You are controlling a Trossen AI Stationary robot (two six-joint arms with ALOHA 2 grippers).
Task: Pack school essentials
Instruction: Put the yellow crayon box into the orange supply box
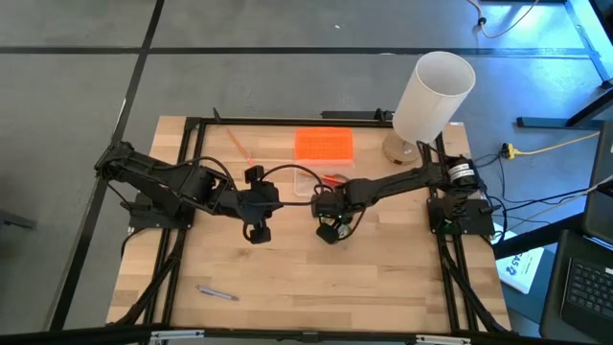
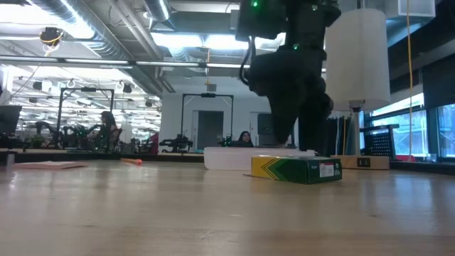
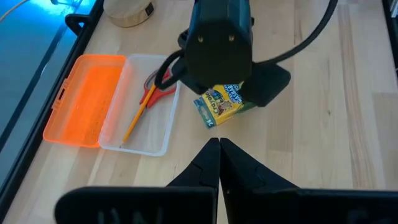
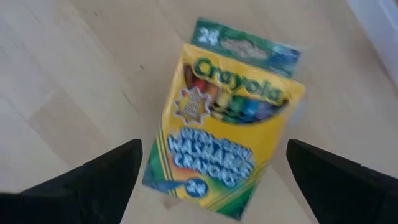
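Observation:
The yellow-green crayon box [image 4: 224, 124] lies flat on the table, also seen in the low view [image 2: 297, 168] and the left wrist view [image 3: 222, 104]. My right gripper [image 4: 212, 149] points down over it, open, one finger on either side of the box and clear of it. Just left of it, above the table's middle, my left gripper [image 3: 219, 143] hangs shut and empty. Red-handled scissors [image 3: 155, 87] and an orange pencil [image 3: 135, 117] lie in the clear box [image 3: 163, 134]. A second orange pencil [image 1: 237, 144] and a purple pen [image 1: 218, 293] lie on the table.
The clear box's orange lid [image 1: 323, 145] lies open toward the far edge. A tall white cylinder [image 1: 433, 96] stands at the far right corner. Bare wood lies between the arms and the near edge, apart from the pen.

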